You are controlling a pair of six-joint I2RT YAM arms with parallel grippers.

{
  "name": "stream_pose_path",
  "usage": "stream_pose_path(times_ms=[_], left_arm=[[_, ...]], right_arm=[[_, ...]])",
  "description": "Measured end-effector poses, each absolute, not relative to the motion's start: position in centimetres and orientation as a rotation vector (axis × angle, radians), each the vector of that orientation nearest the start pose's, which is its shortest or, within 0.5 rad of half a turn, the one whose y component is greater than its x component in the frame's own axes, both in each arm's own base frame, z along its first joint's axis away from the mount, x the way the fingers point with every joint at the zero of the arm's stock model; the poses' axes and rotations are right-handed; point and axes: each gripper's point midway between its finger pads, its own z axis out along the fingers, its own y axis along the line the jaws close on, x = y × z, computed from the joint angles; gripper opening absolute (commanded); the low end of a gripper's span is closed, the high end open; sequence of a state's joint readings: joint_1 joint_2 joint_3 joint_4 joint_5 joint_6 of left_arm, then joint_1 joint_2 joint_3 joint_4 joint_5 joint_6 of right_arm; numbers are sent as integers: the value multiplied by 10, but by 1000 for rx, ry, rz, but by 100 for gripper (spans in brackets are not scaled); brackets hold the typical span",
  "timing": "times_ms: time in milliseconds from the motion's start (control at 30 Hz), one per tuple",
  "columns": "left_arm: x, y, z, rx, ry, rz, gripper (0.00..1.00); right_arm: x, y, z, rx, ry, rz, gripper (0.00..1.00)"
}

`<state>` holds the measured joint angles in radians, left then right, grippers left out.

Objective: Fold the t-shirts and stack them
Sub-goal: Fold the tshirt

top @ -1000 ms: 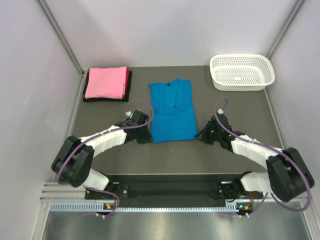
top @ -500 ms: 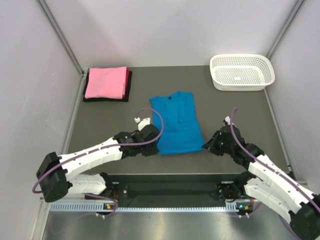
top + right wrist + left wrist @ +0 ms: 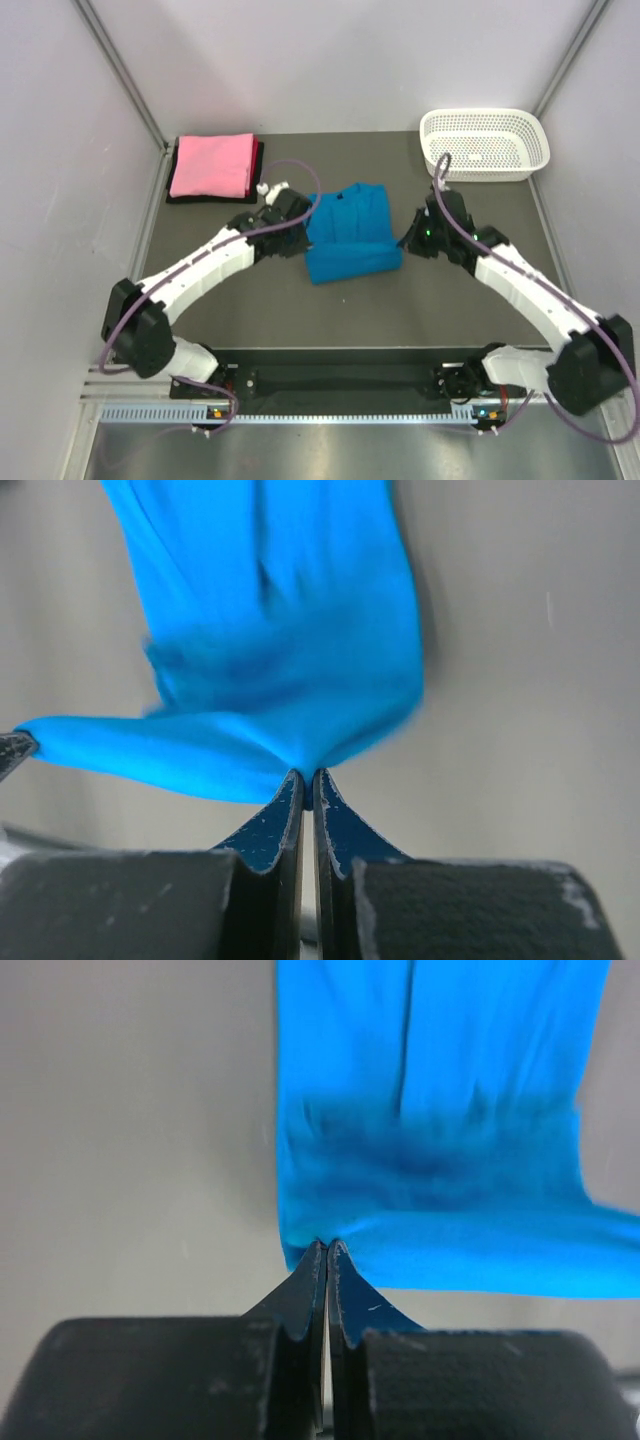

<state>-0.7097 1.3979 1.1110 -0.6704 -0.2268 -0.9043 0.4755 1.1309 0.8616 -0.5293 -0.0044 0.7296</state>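
Note:
The turquoise-blue t-shirt (image 3: 350, 240) lies mid-table, its near hem lifted and carried over its upper half. My left gripper (image 3: 303, 222) is shut on the hem's left corner (image 3: 300, 1245). My right gripper (image 3: 408, 240) is shut on the hem's right corner (image 3: 305, 760). Between the two grippers the raised edge hangs taut above the shirt's middle. A folded pink t-shirt (image 3: 212, 165) rests on a folded dark maroon-black one (image 3: 255, 185) at the back left.
A white perforated basket (image 3: 484, 144) stands at the back right corner. Grey walls with metal rails close in the table on the left, right and back. The arm bases sit on a black rail at the near edge.
Both grippers, still shut on the blue shirt's hem, first drew it toward the near edge, then swung it up and away over the shirt, halving its length.

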Motion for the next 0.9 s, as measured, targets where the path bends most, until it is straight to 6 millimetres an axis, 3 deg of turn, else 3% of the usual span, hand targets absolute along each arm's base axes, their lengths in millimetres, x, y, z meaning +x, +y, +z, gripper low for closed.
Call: stream_pose_path(times_ms=[133,233,400,567,733,900], left_arm=[[329,-210,146,-367,2477,-339,0],[374,-208,143,-364,2472,-322,0],[441,-205,134,-360,2470,-314,0],[500,-204,135,-348,2434,-330,0],[537,-205,119,-330,2427,-354,0],[546,-199,86,-347,2473,-344,0]], right_arm=[[322,178,164,272,2405,559,0],[364,187,166,242,2405,556,0],[430,197,150,204,2431,559,0],[474,198,129,218,2454,611,1],[505,196,117,234,2444,660,1],[533,204,110,223,2421,716,4]])
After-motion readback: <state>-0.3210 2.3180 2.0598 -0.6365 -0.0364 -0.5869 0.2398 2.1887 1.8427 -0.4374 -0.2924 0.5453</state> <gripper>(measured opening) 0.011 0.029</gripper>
